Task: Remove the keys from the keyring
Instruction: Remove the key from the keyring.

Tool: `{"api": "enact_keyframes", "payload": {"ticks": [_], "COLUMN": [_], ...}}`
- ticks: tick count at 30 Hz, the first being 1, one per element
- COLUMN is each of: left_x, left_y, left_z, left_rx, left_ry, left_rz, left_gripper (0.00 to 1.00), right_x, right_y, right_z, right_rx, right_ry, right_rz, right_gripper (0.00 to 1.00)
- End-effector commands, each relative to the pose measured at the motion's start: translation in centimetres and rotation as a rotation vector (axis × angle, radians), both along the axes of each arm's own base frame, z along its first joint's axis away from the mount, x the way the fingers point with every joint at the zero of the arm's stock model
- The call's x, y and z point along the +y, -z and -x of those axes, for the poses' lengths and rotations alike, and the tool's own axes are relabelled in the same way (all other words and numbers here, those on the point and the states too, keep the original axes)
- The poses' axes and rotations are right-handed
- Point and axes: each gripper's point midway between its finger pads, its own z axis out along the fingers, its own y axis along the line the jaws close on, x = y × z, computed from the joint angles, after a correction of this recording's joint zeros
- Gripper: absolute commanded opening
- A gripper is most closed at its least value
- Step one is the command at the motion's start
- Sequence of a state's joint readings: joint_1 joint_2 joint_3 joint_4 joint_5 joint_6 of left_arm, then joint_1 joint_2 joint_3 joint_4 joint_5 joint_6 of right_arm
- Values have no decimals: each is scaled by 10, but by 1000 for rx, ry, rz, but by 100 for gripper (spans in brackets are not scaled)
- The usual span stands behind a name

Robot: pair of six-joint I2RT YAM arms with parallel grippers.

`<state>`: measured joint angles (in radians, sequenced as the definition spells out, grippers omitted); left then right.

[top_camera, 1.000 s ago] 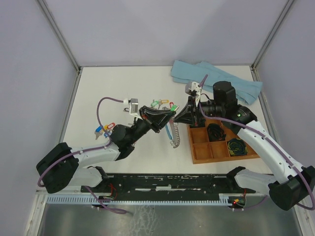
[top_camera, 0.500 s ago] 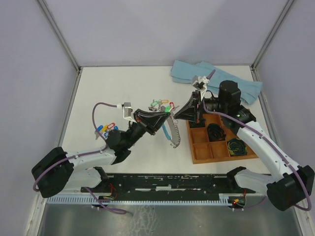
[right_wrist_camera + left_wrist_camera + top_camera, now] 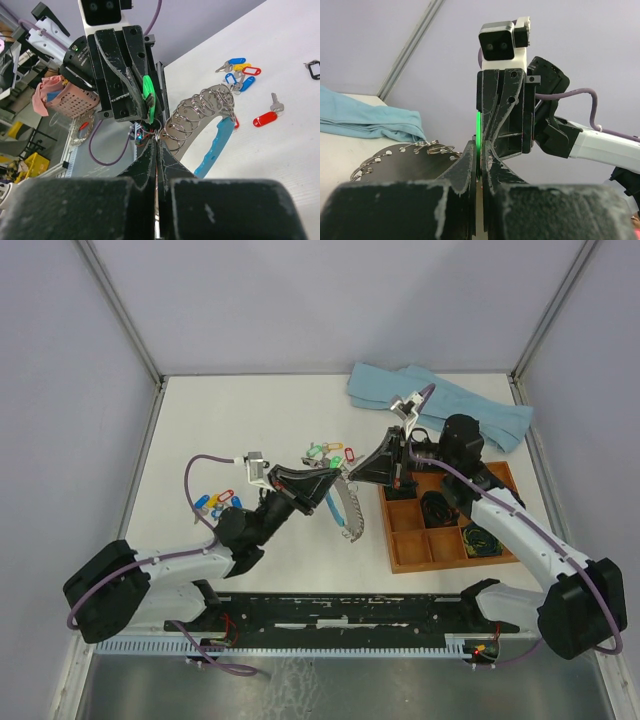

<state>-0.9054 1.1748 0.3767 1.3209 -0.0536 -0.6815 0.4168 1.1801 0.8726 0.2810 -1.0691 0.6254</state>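
Keyring (image 3: 350, 522) is off the table, mid-workspace, hanging between the two tools. Its long axis runs far-to-near: top end up at the fingertips, bottom end toward the arm bases. Light-blue arc (image 3: 220, 137) is on the left side, silver rings on the right.

Left gripper (image 3: 478, 150) is clamped on the green-tagged key (image 3: 148, 95). Right gripper (image 3: 156, 146) faces it tip to tip, jaws pinched together on one of the keyring's small rings.

Loose keys (image 3: 328, 451) lie just beyond the grippers; a second cluster (image 3: 212, 503) is beside the left arm.

White table (image 3: 250, 420), pale lavender walls. Wooden tray (image 3: 400, 562) on the right holds black coiled cables (image 3: 437, 508). Blue cloth (image 3: 450, 405) is at the far right.

Versus a second ago, the left gripper sits slightly further left, the right one still over the tray's corner.
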Motion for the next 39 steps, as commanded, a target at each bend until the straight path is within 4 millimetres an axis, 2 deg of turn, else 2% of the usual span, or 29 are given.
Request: {"api": "enact_keyframes", "payload": {"ticks": [1,8,21,24,28,30,31,34,39], "left_x": [13,4,-3,-2,0,0,-1,-2,-5], "left_y": [-20,-6,16,21,22,19,18,12,1], "left_z": [-1,-5,-13,-15,-16,-14,-13,-8,1], "left_rx": [-25,-31,-19,-9,-9,-17,-21,-37,-65], "left_ry": [-30,-40,-69,-79,-85,-76,-69,-45,0], "left_rz": [94,7,-88,-90,-83,-79,-80,-76,-63], "left_gripper": [3,3,3,3,3,3,3,3,3], "right_x": [-3,-8,-14,-14,-14,-17,-20,-26,-27], "right_y": [-17,-14,7,10,1,2,5,9,15], "right_z": [-20,-35,-55,-55,-37,-27,-25,-13,13], "right_rx": [-12,120,268,244,13,-104,-155,-313,-518], "right_ry": [83,141,229,224,123,81,73,0,-151], "right_rz": [-83,-143,-158,-148,-69,-2,37,111,91], "right_gripper": [1,1,1,1,2,17,31,52,64]}}
